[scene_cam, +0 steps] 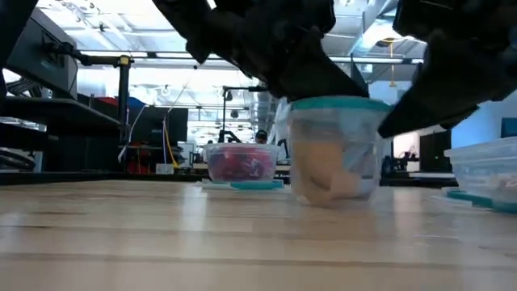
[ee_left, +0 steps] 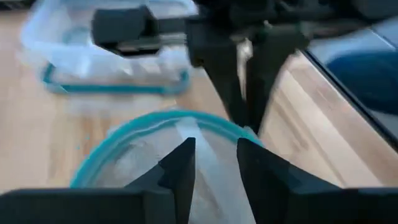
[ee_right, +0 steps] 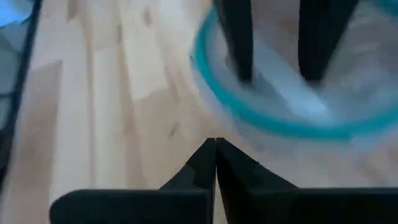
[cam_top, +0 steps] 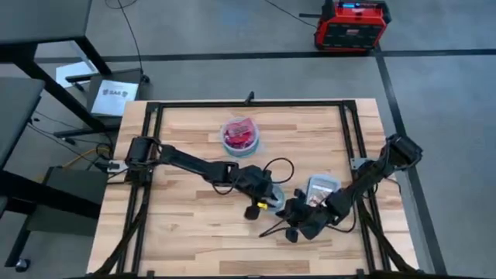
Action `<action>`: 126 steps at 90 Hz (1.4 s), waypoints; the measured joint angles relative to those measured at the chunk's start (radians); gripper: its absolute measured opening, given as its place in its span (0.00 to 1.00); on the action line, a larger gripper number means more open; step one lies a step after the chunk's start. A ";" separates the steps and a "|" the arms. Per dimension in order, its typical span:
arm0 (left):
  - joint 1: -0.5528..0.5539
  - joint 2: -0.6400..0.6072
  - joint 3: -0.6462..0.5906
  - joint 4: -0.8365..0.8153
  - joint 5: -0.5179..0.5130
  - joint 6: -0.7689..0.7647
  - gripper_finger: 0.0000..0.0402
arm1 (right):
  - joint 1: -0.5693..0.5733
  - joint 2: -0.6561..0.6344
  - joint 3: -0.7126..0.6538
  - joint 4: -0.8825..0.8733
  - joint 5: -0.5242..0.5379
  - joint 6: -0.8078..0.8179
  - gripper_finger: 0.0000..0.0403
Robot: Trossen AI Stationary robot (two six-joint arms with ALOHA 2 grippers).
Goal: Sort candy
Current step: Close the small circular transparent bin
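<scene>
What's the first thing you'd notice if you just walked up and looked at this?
Two dark arms meet over a clear bowl with a bluish rim, near the table's middle. The left gripper hangs open just above that bowl, and the right gripper is shut beside it. Farther back stands another bowl, full of red candy.

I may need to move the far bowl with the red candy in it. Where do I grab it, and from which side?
Take the bowl by its rim, coming straight down from above, with one finger inside the wall and one outside. It stands upright and open-topped, and it is round, probably too wide to span. The rim section nearest the arms looks best, since the red candy is heaped in the middle.
</scene>
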 joint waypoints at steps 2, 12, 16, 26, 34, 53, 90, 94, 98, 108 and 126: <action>0.000 -0.011 -0.001 -0.008 -0.003 0.001 0.27 | 0.000 -0.004 0.000 0.003 -0.021 0.005 0.00; 0.002 -0.064 -0.002 -0.029 -0.022 0.012 0.27 | 0.003 -0.008 0.001 0.012 -0.109 0.052 0.00; 0.003 -0.093 -0.002 -0.036 -0.040 0.022 0.27 | -0.002 -0.008 0.000 0.007 -0.142 0.049 0.01; 0.004 -0.173 0.001 -0.109 -0.112 0.036 0.27 | -0.031 -0.008 0.000 0.026 -0.197 0.048 0.06; 0.004 -0.230 0.001 -0.195 -0.144 0.034 0.27 | -0.044 -0.012 0.013 0.035 -0.206 0.022 0.15; 0.005 -0.350 0.002 -0.377 -0.215 0.012 0.27 | -0.063 -0.013 0.096 0.023 -0.214 -0.140 0.38; 0.006 -0.405 -0.031 -0.549 -0.281 0.003 0.27 | -0.183 -0.114 0.266 -0.337 -0.164 -0.390 0.51; 0.006 -0.412 -0.060 -0.534 -0.281 0.001 0.27 | -0.203 -0.124 0.266 -0.385 -0.148 -0.394 0.51; 0.006 -0.424 -0.100 -0.510 -0.281 -0.009 0.27 | -0.223 -0.133 0.266 -0.439 -0.130 -0.396 0.50; 0.007 -0.489 -0.222 -0.384 -0.281 -0.060 0.27 | -0.268 -0.145 0.266 -0.540 -0.094 -0.398 0.49; 0.007 -0.630 -0.469 -0.137 -0.281 -0.172 0.27 | -0.354 -0.146 0.228 -0.553 -0.060 -0.391 0.49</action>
